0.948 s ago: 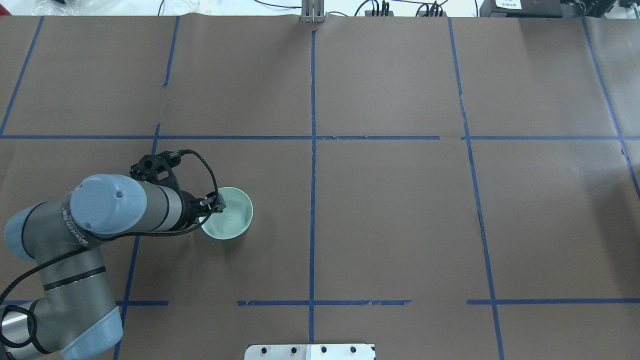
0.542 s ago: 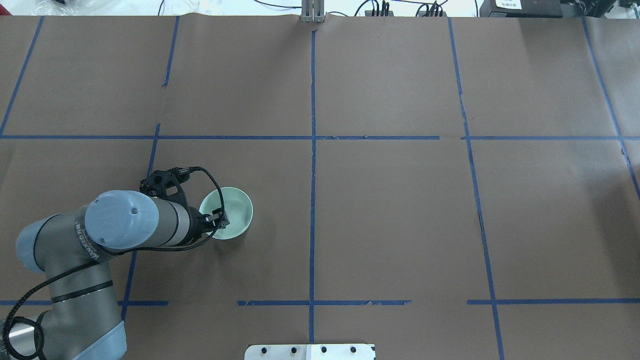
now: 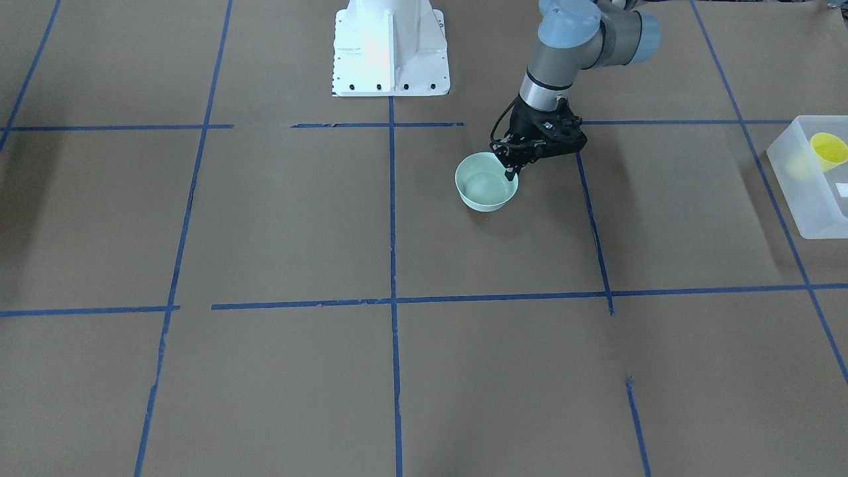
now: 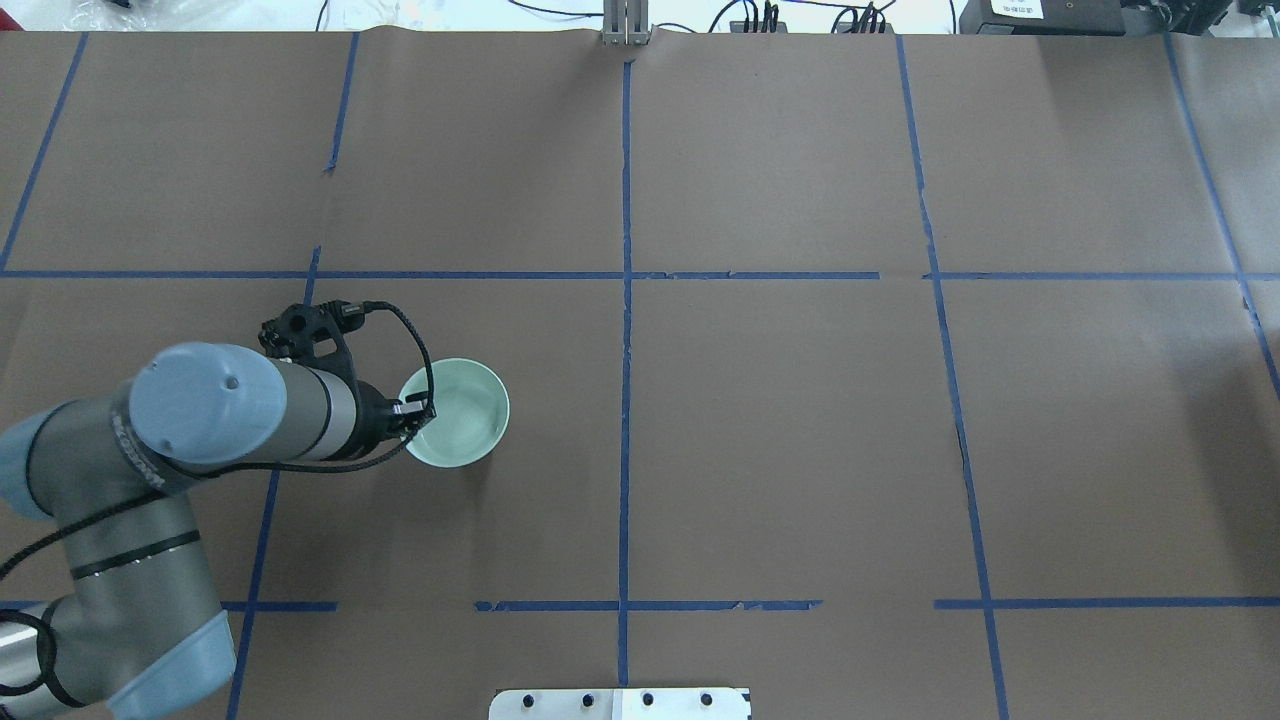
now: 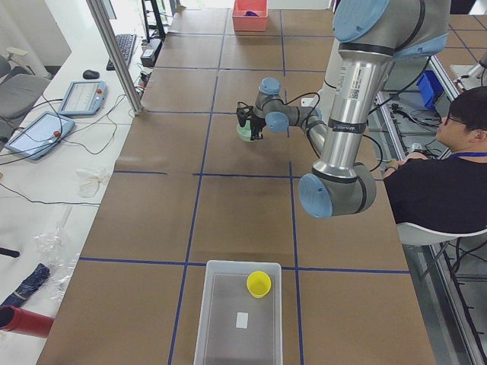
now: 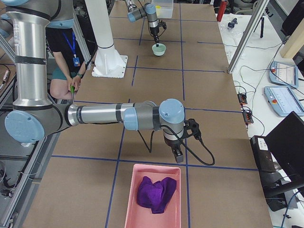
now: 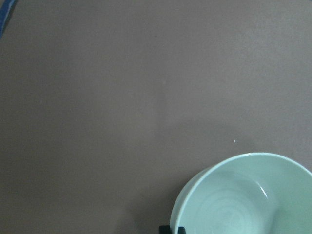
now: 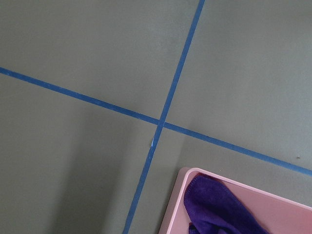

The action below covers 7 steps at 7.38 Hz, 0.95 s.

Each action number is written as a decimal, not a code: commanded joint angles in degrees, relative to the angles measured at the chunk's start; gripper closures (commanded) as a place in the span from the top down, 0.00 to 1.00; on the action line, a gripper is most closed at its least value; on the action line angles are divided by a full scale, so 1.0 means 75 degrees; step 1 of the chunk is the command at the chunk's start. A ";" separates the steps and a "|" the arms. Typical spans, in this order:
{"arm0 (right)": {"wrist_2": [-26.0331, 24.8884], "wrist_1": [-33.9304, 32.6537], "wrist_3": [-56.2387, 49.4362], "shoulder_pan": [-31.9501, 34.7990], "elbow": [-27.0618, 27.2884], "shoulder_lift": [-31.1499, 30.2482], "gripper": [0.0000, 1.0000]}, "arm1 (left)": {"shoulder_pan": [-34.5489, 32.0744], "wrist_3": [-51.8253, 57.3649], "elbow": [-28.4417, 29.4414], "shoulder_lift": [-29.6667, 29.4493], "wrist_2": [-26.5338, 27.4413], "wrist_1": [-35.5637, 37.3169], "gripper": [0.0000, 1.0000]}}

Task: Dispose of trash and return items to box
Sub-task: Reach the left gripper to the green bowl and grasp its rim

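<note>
The mint-green bowl (image 4: 462,415) is held near the left of the table, with my left gripper (image 4: 415,416) shut on its near rim. One finger is inside the bowl and one outside. The front-facing view shows the bowl (image 3: 483,192) under that gripper (image 3: 510,173). The left wrist view shows the bowl (image 7: 243,200) with a fingertip at its rim. The yellow cup (image 3: 829,150) lies inside the translucent box (image 3: 805,199) at the table's left end. My right gripper (image 6: 178,156) hangs near a pink tray; I cannot tell whether it is open or shut.
A pink tray (image 6: 130,209) holding a purple cloth (image 6: 154,194) stands at the table's right end, and shows in the right wrist view (image 8: 173,209). The white robot base (image 3: 391,46) stands at the table's near edge. An operator (image 5: 437,179) sits beside the table.
My left gripper dipped at the bowl's rim, then closed on it. The bowl has shifted slightly away from the robot and looks a little larger.
</note>
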 commanded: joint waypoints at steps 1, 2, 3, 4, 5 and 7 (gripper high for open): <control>0.0000 0.0012 0.0000 0.0000 0.0001 -0.0015 1.00 | -0.1315 0.1918 -0.0640 0.0288 -0.0824 0.0517 0.00; 0.0000 0.0012 -0.0011 0.0000 0.0001 -0.0026 1.00 | -0.2041 0.3042 -0.0921 0.0709 -0.1246 0.0518 0.00; 0.0000 0.0023 -0.0012 -0.0012 0.0001 -0.0026 1.00 | -0.2756 0.4294 -0.1168 0.1212 -0.1656 0.0518 0.00; 0.0023 0.0104 0.0000 -0.0012 0.0001 -0.0073 1.00 | -0.3644 0.5722 -0.1321 0.1785 -0.2066 0.0495 0.00; 0.0070 0.0117 -0.0011 0.0000 0.0001 -0.0085 1.00 | -0.4570 0.7430 -0.1265 0.2255 -0.2407 0.0495 0.00; 0.0082 0.0233 0.0000 0.0000 -0.0011 -0.0143 1.00 | -0.6433 1.1110 -0.0473 0.2727 -0.3098 0.0518 0.00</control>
